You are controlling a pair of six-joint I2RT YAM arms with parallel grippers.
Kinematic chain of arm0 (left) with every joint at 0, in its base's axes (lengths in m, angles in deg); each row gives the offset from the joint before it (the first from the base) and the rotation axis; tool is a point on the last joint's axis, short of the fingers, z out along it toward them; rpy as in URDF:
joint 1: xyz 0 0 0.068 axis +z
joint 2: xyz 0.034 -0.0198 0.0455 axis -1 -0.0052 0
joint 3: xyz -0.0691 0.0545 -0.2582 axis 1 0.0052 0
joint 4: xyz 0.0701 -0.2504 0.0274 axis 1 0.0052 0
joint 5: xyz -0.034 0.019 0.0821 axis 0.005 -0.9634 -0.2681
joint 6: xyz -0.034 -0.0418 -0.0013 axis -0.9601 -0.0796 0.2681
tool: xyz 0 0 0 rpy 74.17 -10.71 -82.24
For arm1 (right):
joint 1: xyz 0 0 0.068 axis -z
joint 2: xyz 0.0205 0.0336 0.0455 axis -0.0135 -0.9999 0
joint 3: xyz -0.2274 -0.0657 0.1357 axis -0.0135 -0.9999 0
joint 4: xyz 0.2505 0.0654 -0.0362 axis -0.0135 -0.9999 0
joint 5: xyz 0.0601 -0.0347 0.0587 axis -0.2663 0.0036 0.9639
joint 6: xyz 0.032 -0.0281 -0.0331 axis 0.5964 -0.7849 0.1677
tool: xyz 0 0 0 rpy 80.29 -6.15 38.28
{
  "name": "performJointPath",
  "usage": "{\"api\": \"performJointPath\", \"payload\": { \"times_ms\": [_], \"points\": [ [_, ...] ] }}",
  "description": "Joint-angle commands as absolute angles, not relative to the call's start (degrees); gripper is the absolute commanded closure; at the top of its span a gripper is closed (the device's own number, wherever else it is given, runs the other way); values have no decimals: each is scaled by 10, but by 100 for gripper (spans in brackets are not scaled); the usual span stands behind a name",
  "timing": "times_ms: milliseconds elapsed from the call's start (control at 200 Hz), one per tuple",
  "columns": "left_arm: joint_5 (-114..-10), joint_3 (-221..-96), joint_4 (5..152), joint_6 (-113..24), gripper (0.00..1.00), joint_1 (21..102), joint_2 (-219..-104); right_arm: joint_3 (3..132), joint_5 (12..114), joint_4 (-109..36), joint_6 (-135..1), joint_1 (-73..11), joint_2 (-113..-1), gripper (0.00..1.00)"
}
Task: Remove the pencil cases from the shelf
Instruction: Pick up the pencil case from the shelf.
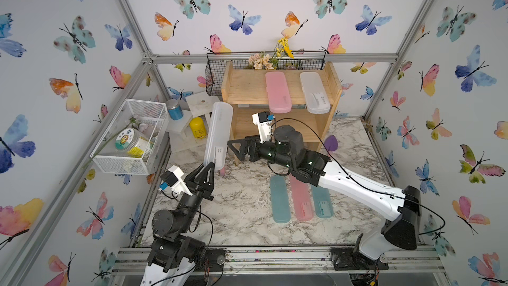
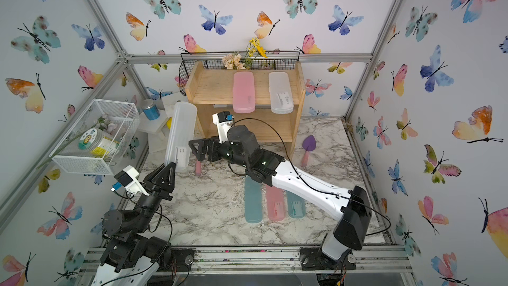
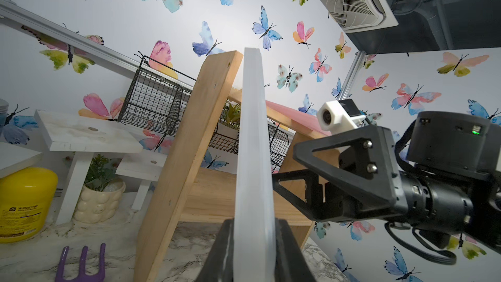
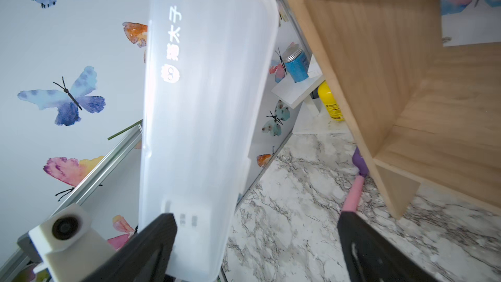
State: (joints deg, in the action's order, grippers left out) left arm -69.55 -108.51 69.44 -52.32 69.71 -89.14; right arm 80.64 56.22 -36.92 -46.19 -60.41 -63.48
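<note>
My left gripper (image 1: 209, 167) is clamped on the lower end of a frosted white case (image 1: 218, 133), upright beside the shelf (image 1: 247, 89), my right gripper (image 1: 232, 149) gaping empty nearby; it looks light, stiff and slick, so I'd pinch its flat faces.

Pink case (image 1: 278, 92), frosted case (image 1: 314, 92) atop shelf (image 1: 244, 86); second frosted case (image 1: 218, 133) aloft.

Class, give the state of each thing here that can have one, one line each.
left gripper: shut on the held white case
held white case: on end, off the shelf
right gripper: open, empty
shelf pink case: flat on top tier
shelf white case: flat on top tier
teal case, table pink case, second teal case: flat on the table
</note>
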Motion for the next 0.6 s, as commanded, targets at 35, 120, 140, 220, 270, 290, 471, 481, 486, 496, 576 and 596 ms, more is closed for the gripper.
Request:
{"api": "performJointPath", "payload": {
  "times_ms": [35, 120, 140, 220, 270, 290, 471, 481, 486, 496, 576, 596],
  "points": [
    [-709, -1101, 692, -510, 100, 697, -892, 866, 593, -352, -439, -611, -671, 1],
    [-712, -1102, 700, -504, 100, 697, -892, 898, 593, -364, -444, -615, -692, 1],
    [-713, -1104, 701, -503, 100, 697, -892, 907, 592, -368, -445, -617, -697, 1],
    [-711, -1104, 703, -501, 100, 697, -893, 934, 597, -379, -442, -618, -717, 1],
    [-709, -1105, 704, -500, 100, 697, -893, 947, 603, -384, -440, -619, -728, 1],
    [-708, -1106, 704, -500, 100, 697, -894, 953, 603, -387, -440, -620, -732, 1],
    [-711, -1110, 712, -491, 100, 697, -897, 992, 599, -407, -440, -628, -759, 1],
    [-712, -1109, 712, -491, 100, 697, -897, 994, 598, -408, -440, -628, -761, 1],
    [-712, -1109, 712, -490, 100, 697, -897, 995, 597, -409, -440, -628, -762, 1],
    [-712, -1110, 712, -490, 100, 697, -897, 997, 595, -412, -440, -628, -763, 1],
    [-710, -1110, 713, -489, 100, 697, -897, 1010, 589, -428, -440, -630, -775, 1],
    [-710, -1110, 715, -489, 100, 697, -897, 1013, 588, -431, -440, -630, -777, 1]
  ]
}}
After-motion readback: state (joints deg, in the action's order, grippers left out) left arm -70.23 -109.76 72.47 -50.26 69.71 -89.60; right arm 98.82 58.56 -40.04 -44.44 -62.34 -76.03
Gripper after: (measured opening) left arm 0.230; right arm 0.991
